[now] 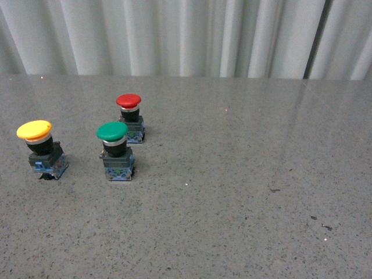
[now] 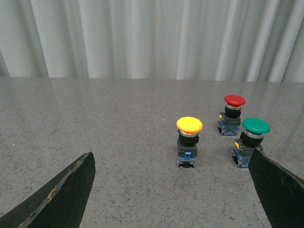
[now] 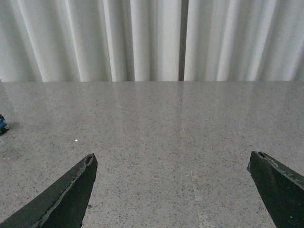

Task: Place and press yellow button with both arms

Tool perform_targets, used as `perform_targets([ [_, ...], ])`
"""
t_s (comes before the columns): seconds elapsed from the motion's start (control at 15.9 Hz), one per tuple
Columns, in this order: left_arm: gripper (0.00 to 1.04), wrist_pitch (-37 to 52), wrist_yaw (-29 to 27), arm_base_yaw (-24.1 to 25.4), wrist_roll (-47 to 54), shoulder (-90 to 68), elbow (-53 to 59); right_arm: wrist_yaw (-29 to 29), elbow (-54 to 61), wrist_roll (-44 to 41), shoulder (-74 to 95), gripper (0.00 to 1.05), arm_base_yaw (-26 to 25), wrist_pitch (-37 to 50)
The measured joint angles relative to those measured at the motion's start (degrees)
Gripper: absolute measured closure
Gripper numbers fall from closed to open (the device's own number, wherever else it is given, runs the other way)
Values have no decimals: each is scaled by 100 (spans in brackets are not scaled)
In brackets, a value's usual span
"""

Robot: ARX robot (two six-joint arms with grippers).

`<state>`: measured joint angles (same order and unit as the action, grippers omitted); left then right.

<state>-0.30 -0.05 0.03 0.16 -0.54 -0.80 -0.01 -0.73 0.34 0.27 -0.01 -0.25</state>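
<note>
Grey speckled stone forms the bench [image 1: 244, 174], on which three buttons are stood upright. The left pincer [image 2: 171, 153] is spread wide and holds nothing. The right pincer [image 3: 171, 155] is likewise wide and empty, with bare bench directly ahead of it. The yellow button [image 2: 189, 137] is located ahead of the left pincer, near its centre line and clear of both fingers. The green button [image 2: 255, 135] is located just beyond one fingertip, with the red button [image 2: 234, 110] further ahead. A collision with the green button is judged likely if the advance is not corrected. The yellow button, tall on a small base, may be toppled by an off-centre closure. A wrong cap may be pressed by the left pincer.
</note>
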Motion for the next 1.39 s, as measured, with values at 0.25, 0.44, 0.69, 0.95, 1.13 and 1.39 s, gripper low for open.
perform_targets([
  [0.25,7,0,0,0,0,0,0,0,0,0,0,7,0,0],
  [0.44,7,2,0,0,0,0,0,0,0,0,0,7,0,0],
  [0.69,7,2,0,0,0,0,0,0,0,0,0,7,0,0],
  [0.95,7,0,0,0,0,0,0,0,0,-2,0,7,0,0],
  [1.13,7,-195,-813,-306,345,-697,-238,2,0,-2,0,7,0,-2],
  [1.39,7,2319,-372,-66,662,-3689,-1615,0,0,0,0,7,0,4],
])
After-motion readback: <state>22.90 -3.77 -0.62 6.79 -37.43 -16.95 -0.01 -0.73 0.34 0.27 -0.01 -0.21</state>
